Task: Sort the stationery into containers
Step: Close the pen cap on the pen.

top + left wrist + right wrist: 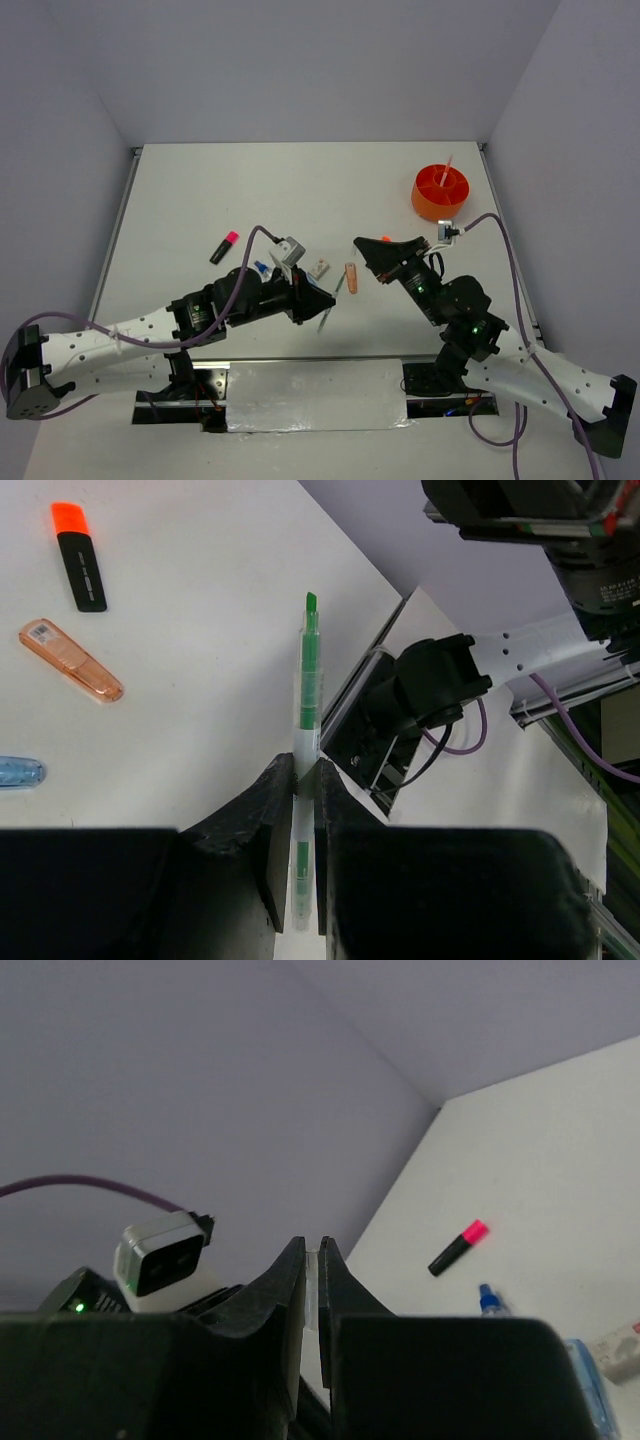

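Observation:
My left gripper (326, 300) (308, 767) is shut on a thin clear pen with a green core (309, 685) (326, 317), held above the table's near middle. My right gripper (360, 242) (312, 1247) hangs shut to the right of it. A pale sliver shows in its slit, and I cannot tell what that is. On the table lie a pink-capped highlighter (224, 247) (458, 1247), a blue-capped clear tube (262, 268), a whitish block (319, 267), a peach piece (351, 277) (70, 660) and an orange-capped highlighter (80, 558). The orange tub (441, 192) stands at the far right.
A thin stick (446, 168) leans upright out of the tub. The grey walls close the table at the back and on both sides. A metal plate (315, 395) and both arm bases line the near edge.

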